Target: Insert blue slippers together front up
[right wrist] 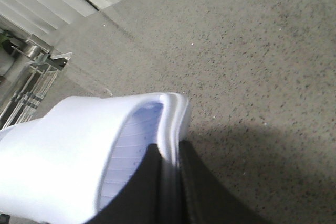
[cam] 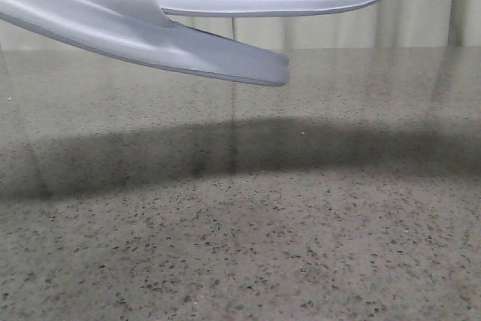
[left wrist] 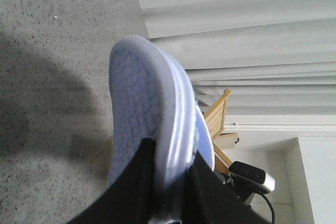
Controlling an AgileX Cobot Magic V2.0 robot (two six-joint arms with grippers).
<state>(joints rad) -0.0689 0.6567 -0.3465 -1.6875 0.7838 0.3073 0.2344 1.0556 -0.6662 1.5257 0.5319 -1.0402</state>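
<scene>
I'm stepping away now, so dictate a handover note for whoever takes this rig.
Left gripper: shut on one blue slipper, tread sole facing its camera.
Right gripper: shut on the side wall of the other slipper, ribbed footbed showing.
Both slippers hang in the air above the speckled table, close to the front camera.
Done: both picked up.
Left: nest them together, fronts up.

Matte black gripper fingers are all that shows of the two-armed robot.

In the left wrist view, the left gripper (left wrist: 168, 195) appears as two broad, flat, dark fingers (left wrist: 131, 187) with smooth unmarked faces, widening toward the frame edge. The right gripper (right wrist: 170, 187) looks alike: two plain black fingers (right wrist: 202, 192), slightly blurred, with no screws, cables or lettering visible.
</scene>
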